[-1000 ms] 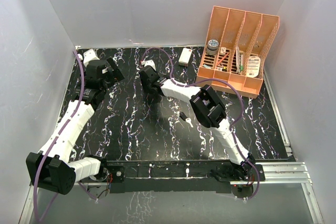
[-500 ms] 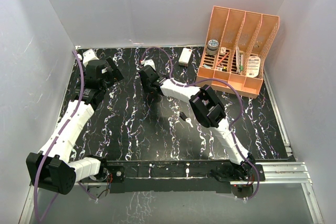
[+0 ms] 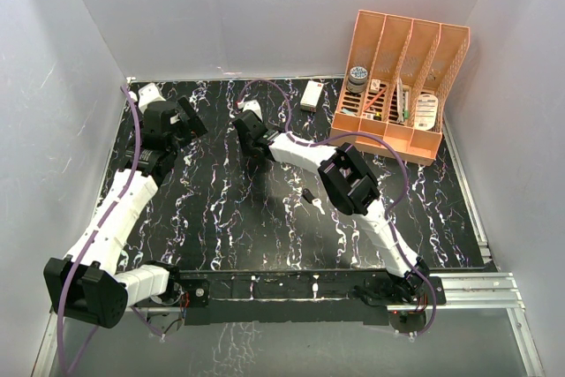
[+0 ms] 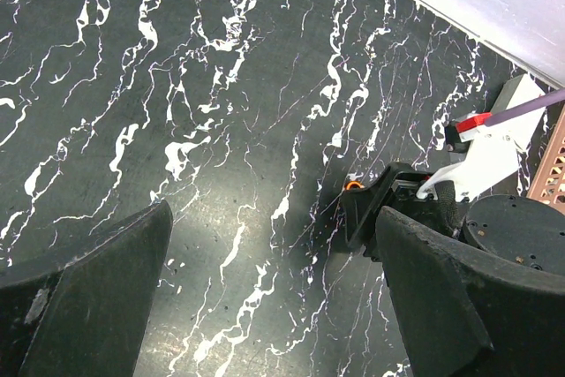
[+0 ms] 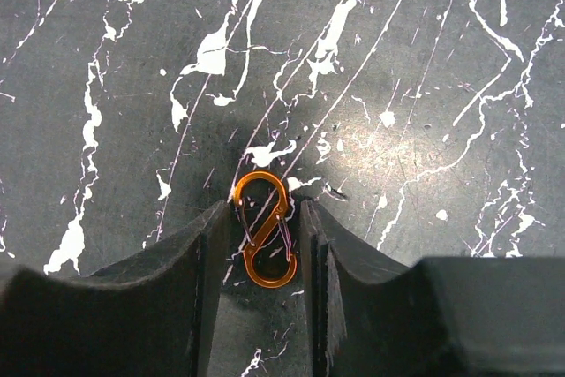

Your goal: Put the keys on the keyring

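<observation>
Top view, whole bench: black white-veined table [image 3: 221,218], shut in by white walls [image 3: 265,15] on the left, back and right, arm bases along the near edge. An orange file organizer [image 3: 402,146] fills the back right corner. A small white box [image 3: 310,94] lies by the back edge, just left of the organizer. Left gripper [image 3: 192,123] hangs over the back left part, near the left wall. Right gripper [image 3: 250,140] sits mid-table toward the back, near the left one but apart from it. Black-headed key [image 3: 309,196] lies flat near the table's middle, just beside the right arm's black elbow, with bare marble in front of it down to the near edge. Labels on the items in the organizer are too small to read.

Left wrist view: left gripper released, jaws spread wide, only marble between them. The keyring [image 4: 353,186] shows as an orange speck on the table at the right gripper's tips, well off the back wall.

Right wrist view: the keyring is an orange S-shaped clip with two wire gates, flat on the marble, lengthwise between the jaws. The jaws flank it closely on both sides. Whether they pinch it or only stand beside it, cannot tell.
</observation>
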